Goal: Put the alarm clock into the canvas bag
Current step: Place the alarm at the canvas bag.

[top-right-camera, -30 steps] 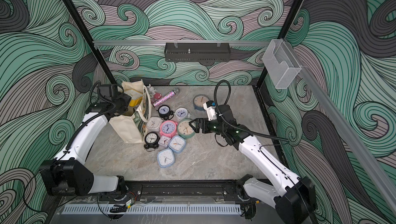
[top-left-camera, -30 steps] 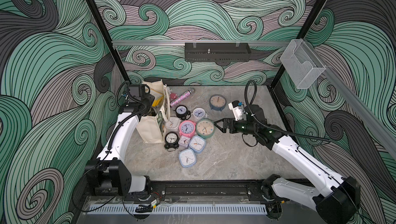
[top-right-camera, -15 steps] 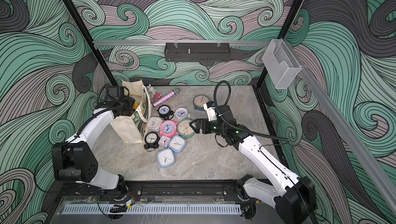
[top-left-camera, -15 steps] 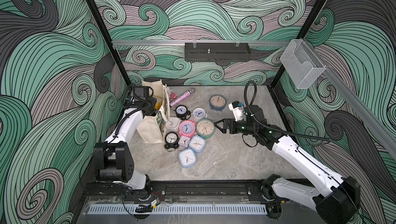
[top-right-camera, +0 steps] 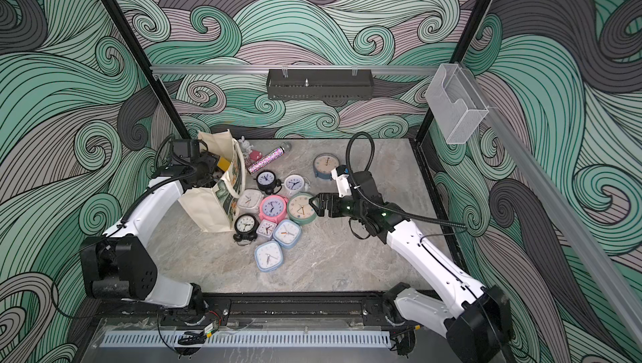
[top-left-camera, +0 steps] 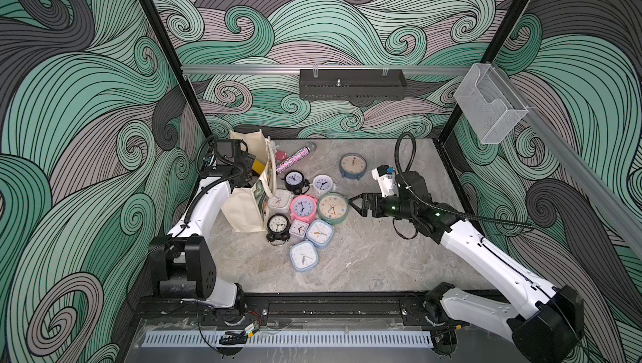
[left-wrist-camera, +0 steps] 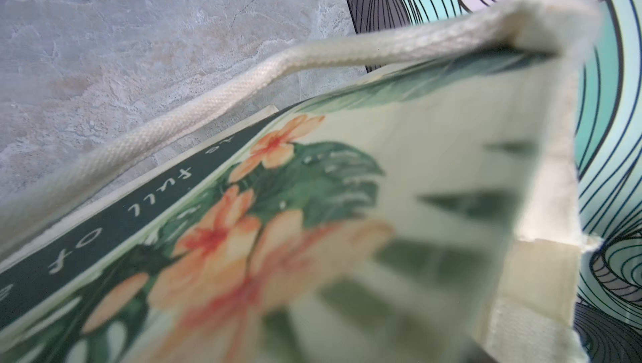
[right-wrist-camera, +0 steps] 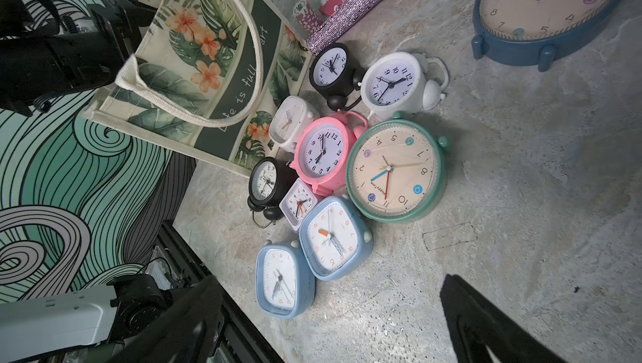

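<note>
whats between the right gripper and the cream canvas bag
Round mint-green clock, pink twin-bell clock, then white square clock, shown in both top views.

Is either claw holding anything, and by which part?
Right claw: open, empty, beside the green clock. Left claw sits at the rim of the canvas bag; whether it grips cannot be told.

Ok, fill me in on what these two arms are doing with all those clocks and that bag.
The left hand is at the mouth of the standing canvas bag. Whether it grips the cloth is unclear. The right hand hangs open and empty just beside the mint-green round clock, aimed at it. The pink clock and the others lie clustered on the table next to the bag, none of them held.
</note>
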Controlling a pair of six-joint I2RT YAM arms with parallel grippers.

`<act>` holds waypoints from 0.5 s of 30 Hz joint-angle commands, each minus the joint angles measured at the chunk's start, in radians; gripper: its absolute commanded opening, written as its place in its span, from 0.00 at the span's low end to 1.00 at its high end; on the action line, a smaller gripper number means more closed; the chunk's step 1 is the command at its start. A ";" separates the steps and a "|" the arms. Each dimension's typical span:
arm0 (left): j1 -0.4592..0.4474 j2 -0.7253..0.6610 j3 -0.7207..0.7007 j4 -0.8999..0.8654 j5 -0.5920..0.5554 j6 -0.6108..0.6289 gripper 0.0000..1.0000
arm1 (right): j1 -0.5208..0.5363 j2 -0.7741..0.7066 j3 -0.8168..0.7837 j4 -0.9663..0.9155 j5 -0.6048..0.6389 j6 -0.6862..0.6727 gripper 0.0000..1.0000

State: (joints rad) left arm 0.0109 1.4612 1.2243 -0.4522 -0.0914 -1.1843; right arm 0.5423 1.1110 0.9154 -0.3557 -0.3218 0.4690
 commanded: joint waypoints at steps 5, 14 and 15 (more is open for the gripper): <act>0.005 -0.095 0.116 -0.141 -0.026 0.099 0.99 | 0.005 -0.002 0.009 -0.055 0.078 -0.022 0.99; 0.004 -0.169 0.225 -0.244 0.016 0.274 0.99 | 0.004 0.025 0.036 -0.115 0.172 -0.004 0.99; 0.003 -0.174 0.242 -0.254 0.035 0.308 0.99 | 0.004 0.034 0.044 -0.125 0.185 -0.001 0.99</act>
State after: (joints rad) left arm 0.0105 1.3121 1.4120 -0.6365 -0.0849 -0.9840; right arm 0.5423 1.1263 0.9218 -0.4412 -0.1951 0.4644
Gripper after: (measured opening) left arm 0.986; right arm 0.993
